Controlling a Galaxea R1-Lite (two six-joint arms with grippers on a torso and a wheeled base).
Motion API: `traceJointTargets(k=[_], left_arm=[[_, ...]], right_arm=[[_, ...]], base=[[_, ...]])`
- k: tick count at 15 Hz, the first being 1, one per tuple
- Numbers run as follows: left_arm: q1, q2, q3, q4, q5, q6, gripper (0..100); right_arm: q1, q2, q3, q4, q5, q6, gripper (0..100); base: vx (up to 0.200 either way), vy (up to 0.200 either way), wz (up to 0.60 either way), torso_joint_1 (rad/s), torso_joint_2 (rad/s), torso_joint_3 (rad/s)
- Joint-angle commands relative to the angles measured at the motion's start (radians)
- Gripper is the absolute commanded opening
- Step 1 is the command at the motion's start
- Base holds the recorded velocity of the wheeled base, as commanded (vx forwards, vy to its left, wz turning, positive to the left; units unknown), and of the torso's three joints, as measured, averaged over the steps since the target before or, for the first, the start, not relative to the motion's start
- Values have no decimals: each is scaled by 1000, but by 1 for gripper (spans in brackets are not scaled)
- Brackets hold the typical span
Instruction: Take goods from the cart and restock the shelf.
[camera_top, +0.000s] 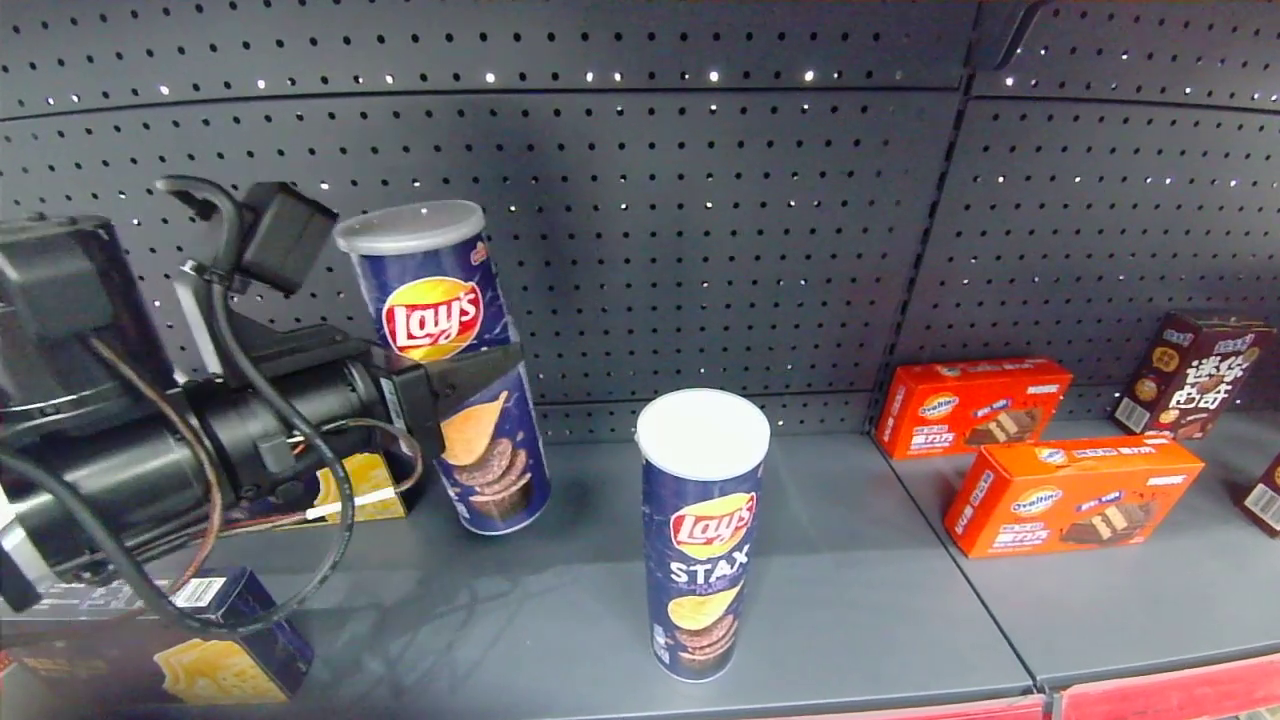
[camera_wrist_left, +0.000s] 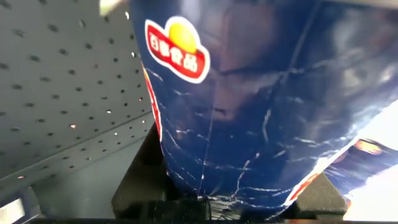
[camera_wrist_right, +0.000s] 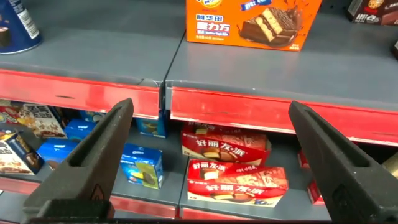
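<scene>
While the left gripper (camera_top: 470, 385) holds it, the can (camera_top: 440, 300) is tilted, its grey lid leaning to the left and its bottom low over the shelf (camera_top: 850, 600). Whether the bottom touches the shelf, I cannot tell. The fingers (camera_wrist_left: 140, 190) are clamped on the can's middle, one on each side.

To the right of these fingers, nearer the shelf's front, a second can (camera_top: 700, 540) stands upright, apart from the first one. Just below the fingers lies a yellow pack (camera_top: 360, 485), and nearer the front a dark box (camera_top: 200, 660). Far to the right of them lie two orange boxes (camera_top: 1070, 495) and a brown box (camera_top: 1195, 375). Behind everything is the pegboard (camera_top: 700, 250).

The right gripper (camera_wrist_right: 211, 162) has its fingers (camera_wrist_right: 93, 162) wide apart. Beyond them runs the shelf's red edge (camera_wrist_right: 249, 109), and under it red boxes (camera_wrist_right: 227, 146) and blue packs (camera_wrist_right: 140, 165) are on a lower shelf.
</scene>
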Motion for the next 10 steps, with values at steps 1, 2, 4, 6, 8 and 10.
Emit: traceJointTargets(k=[1,2,4,6,8,10], left_arm=[[-11,104,-2,-20,1,32,0],[-10,126,0,-31,-2,65,0],[-22,178,-7,-42,-8,111,0],[-46,227,-36,-42,-16,115,0],[-51,285,-99,-43,-22,115,0],[-53,307,-131,-43,-22,114,0]], right_arm=[[0,4,0,0,0,-2,100],[0,2,0,0,-1,-3,100],[0,2,0,0,-1,-5,100],[0,2,0,0,0,-5,100],[0,2,0,0,0,-6,100],[0,2,0,0,0,-6,100]], base=[[0,0,0,0,0,0],[0,0,0,0,0,0],[0,0,0,0,0,0],[0,0,0,0,0,0],[0,0,0,0,0,0],[0,0,0,0,0,0]])
